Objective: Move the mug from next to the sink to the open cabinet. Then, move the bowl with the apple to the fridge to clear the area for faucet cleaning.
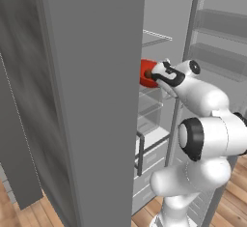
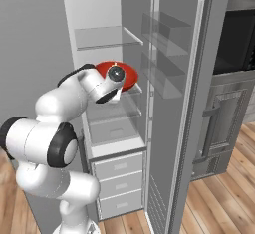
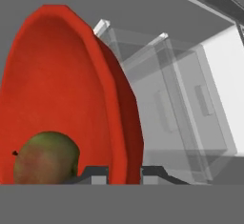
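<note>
Apple [image 3: 45, 157]: nearest the hand camera, small, round, loose in the bowl [image 3: 66, 99]; likely to roll if tipped.
Bowl: red, glossy, stiff, probably slippery; held at its rim, inside the open fridge [image 2: 99, 14] at a middle shelf [image 2: 117, 113].
Pincer [image 3: 125, 173]: 2 tips straddling the rim, 1 inside, 1 outside; clamped on the bowl.
Grip note: the rim is the only hold; keep level.
Surroundings: clear shelves, clear bins, drawers [image 2: 117, 183] below.
Obstructions: fridge door [image 2: 174, 103] close at right, side wall [image 1: 91, 100] close at left.
</note>
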